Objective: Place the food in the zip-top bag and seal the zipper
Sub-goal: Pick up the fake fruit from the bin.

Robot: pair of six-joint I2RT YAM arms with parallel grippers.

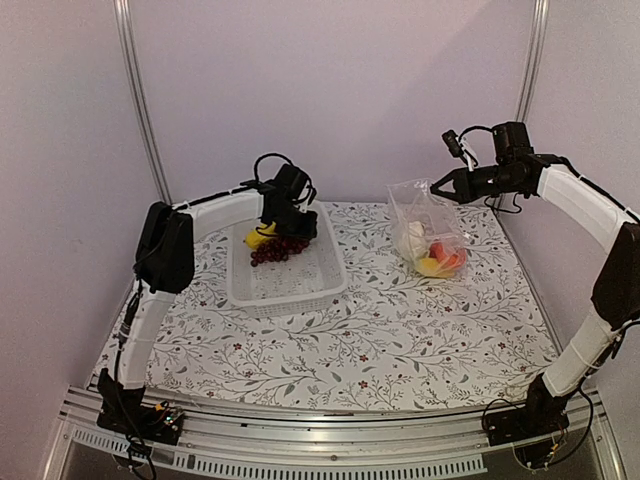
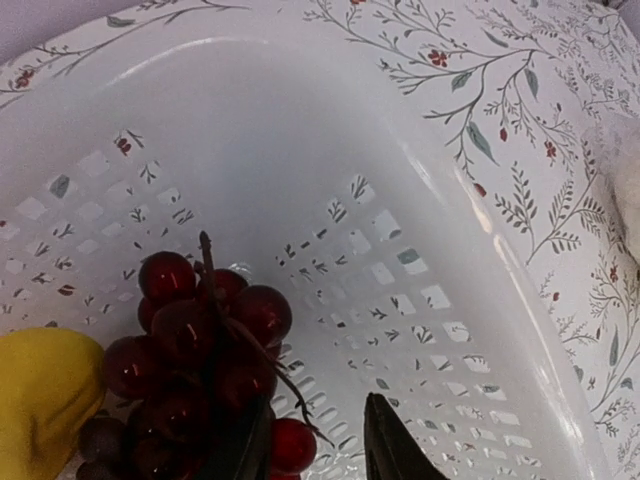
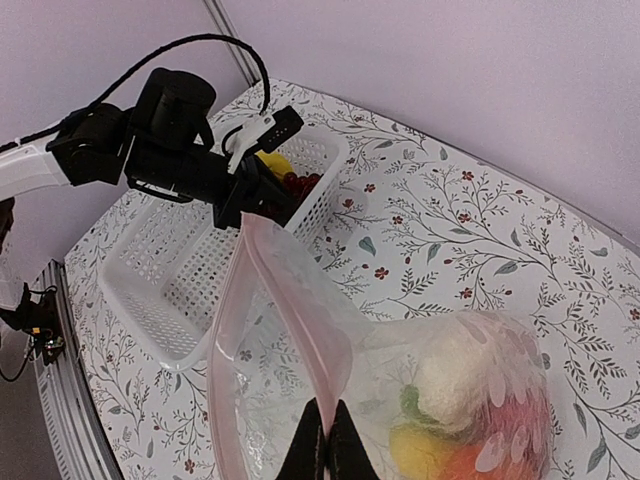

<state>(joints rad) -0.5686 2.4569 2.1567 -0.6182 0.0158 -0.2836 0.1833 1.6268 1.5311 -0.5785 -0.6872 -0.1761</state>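
Dark red against white plastic: showing the grapes (image 2: 200, 350) lying at the far end of the basket (image 2: 300, 150), touching a yellow piece (image 2: 40, 400) toward its left wall. Showing the left gripper (image 2: 317, 425) hanging at the bunch's edge, fingers partly apart, straddling one grape and a length of stem; whether gripping or merely bracketing, impossible to tell. Lying with the long axis across the basket's width, stem tip pointing away from the fingers toward the basket wall ahead.

Holding the zip-top bag (image 1: 420, 210) off to the basket's right, well apart from it, the right gripper (image 3: 327, 415) pinching fully shut on the zipper (image 3: 300, 310) at the mouth edge. Resting the bag's bottom on the floral table (image 1: 400, 340), weighed down by cauliflower (image 3: 455, 375) and red, orange and yellow pieces; standing the long axis steeply upward from that loaded bottom, mouth gaping and pointing up and back toward the basket.

Judging from the layout: loading under way, with two pieces waiting in the basket and sealing not yet begun. Calling next for a firm closing on the bunch, a lift clear of the basket's rim and a carry across to the open mouth. Risking a slip if catching only a single grape or the thin stem.
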